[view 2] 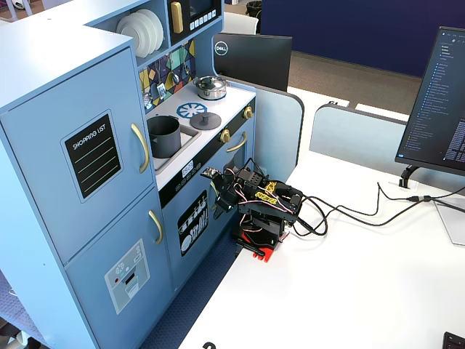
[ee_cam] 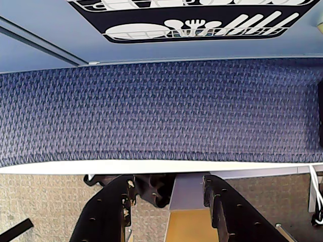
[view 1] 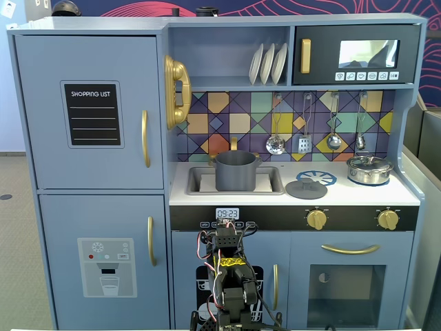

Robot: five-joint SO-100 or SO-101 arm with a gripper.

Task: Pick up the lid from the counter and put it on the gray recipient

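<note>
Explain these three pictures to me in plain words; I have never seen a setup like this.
The machine is a small robot arm folded up on a white table beside a blue toy kitchen. One fixed view faces the kitchen head on; another fixed view looks from the side and above. The wrist view rides on the arm, looking past its gripper, whose jaws stand apart and hold nothing, at blue carpet and the kitchen's base. On the counter, the gray pot stands in the sink, the flat gray lid lies to its right by the burner print, and a shiny steel pot sits further right.
</note>
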